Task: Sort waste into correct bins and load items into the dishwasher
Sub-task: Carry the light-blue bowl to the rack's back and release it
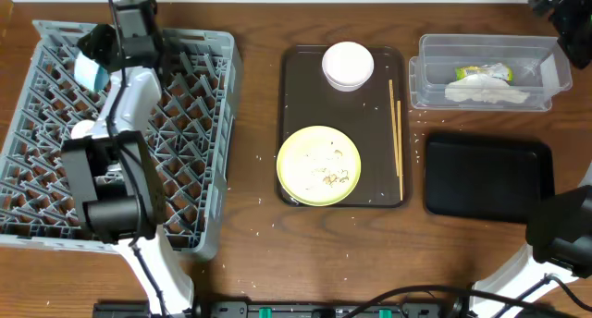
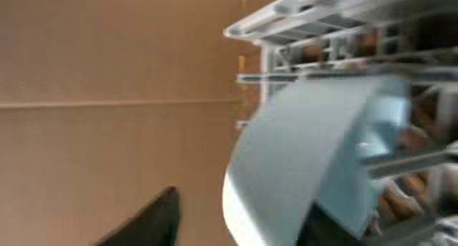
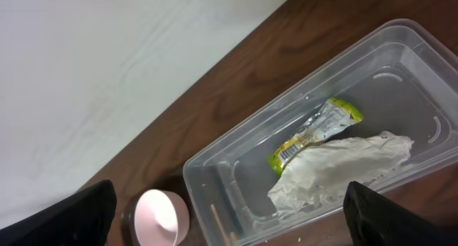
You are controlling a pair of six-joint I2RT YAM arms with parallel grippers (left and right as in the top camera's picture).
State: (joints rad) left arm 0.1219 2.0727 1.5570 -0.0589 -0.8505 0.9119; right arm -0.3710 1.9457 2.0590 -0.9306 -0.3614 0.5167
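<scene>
Light blue bowl (image 1: 90, 72): stiff, slick, light, best pinched at rim; left gripper (image 1: 100, 59) grip unreadable, right gripper (image 3: 232, 221) spread wide.

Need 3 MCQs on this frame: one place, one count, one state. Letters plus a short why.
1. Where is the crumpled yellow-green snack wrapper?
A) on the shallow glossy black tray
B) in the clear plastic rectangular tub
C) in the grey plastic dish rack

2. How many things lie in that tub?
A) one
B) four
C) two

3. What state is the round pale yellow plate in?
A) scattered with pale crumbs
B) wiped clean
C) upside down

Key: 1 B, the wrapper lies inside the tub's walls. 2 C, only the wrapper and a crumpled white paper napkin are in it. 3 A, the overhead view shows bits on the plate's face.
</scene>
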